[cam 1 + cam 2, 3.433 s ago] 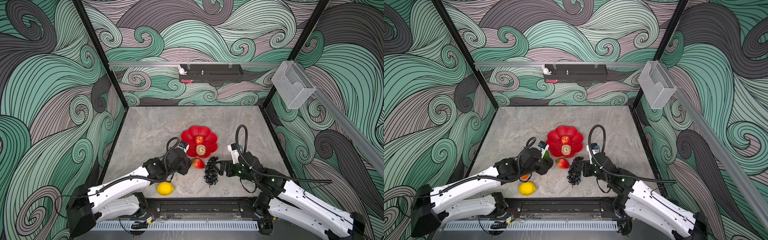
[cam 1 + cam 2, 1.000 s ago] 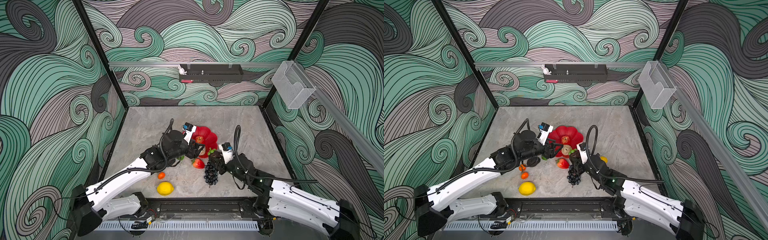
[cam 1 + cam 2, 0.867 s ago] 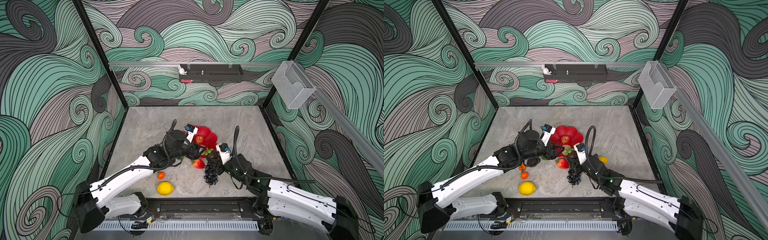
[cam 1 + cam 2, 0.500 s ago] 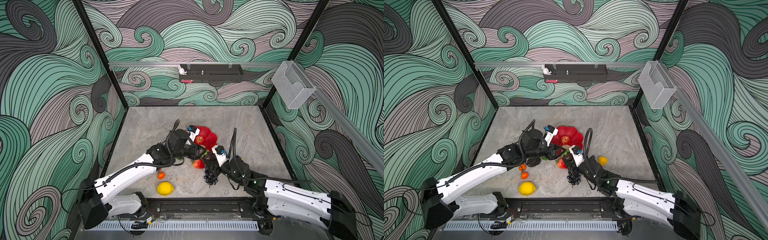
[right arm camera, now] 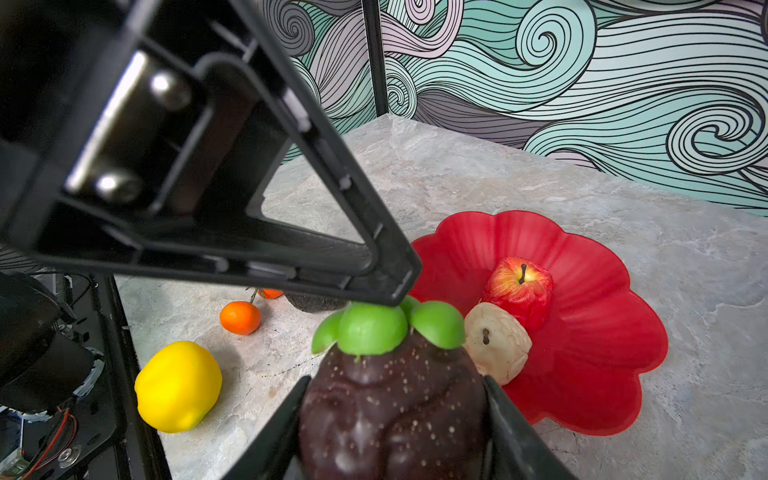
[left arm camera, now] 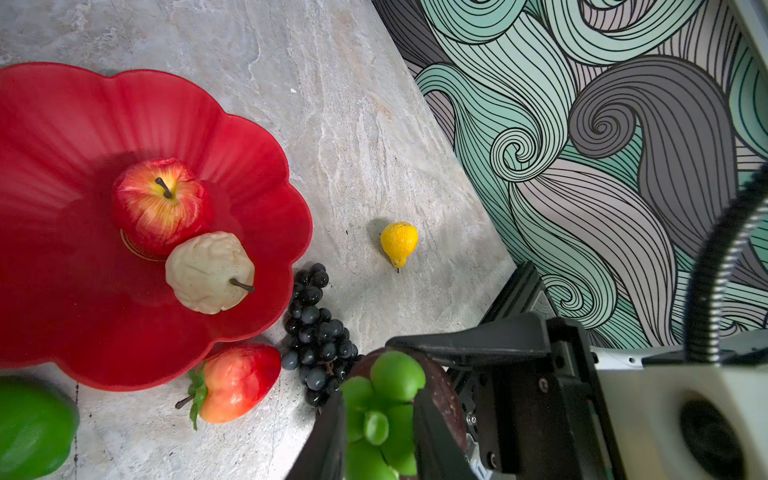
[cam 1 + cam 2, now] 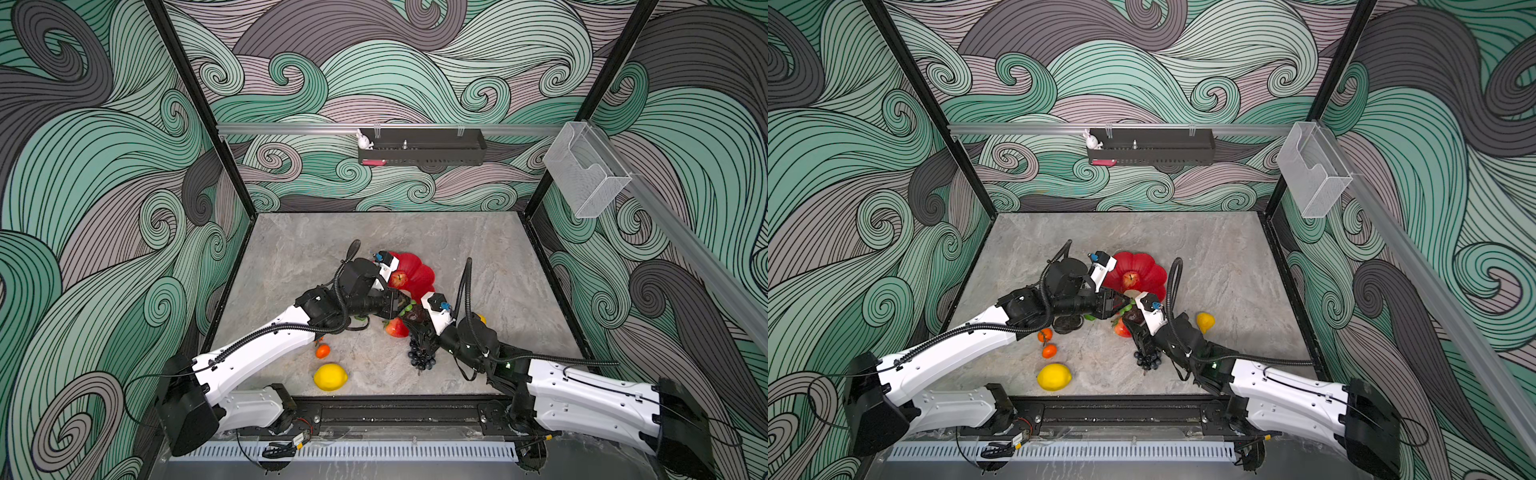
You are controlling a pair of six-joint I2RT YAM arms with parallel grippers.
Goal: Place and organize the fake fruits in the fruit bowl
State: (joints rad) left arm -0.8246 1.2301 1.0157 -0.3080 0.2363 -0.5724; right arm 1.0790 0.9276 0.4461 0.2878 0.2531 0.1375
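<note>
My right gripper (image 5: 395, 382) is shut on a dark purple fruit (image 5: 395, 411) with a green leafy cap (image 6: 382, 399), held just off the near rim of the red fruit bowl (image 6: 62, 291). My left gripper (image 6: 379, 401) meets it from the left, its fingers pressed on both sides of the green cap. In both top views the two grippers (image 7: 401, 305) (image 7: 1133, 320) touch the same fruit. A red apple (image 6: 160, 203) and a cream lumpy fruit (image 6: 208, 272) lie in the bowl.
On the table by the bowl lie a strawberry (image 6: 237, 380), a grape bunch (image 6: 316, 328), a green lime (image 6: 29, 428) and a yellow pear (image 7: 1205, 321). Nearer the front are two oranges (image 7: 1049, 351), a dark avocado (image 7: 1068, 323) and a lemon (image 7: 330, 377).
My left gripper has brought the fruit over to my right gripper and narrowed its jaws onto the green cap. The right arm has come leftward, open and empty, and closed on that fruit.
</note>
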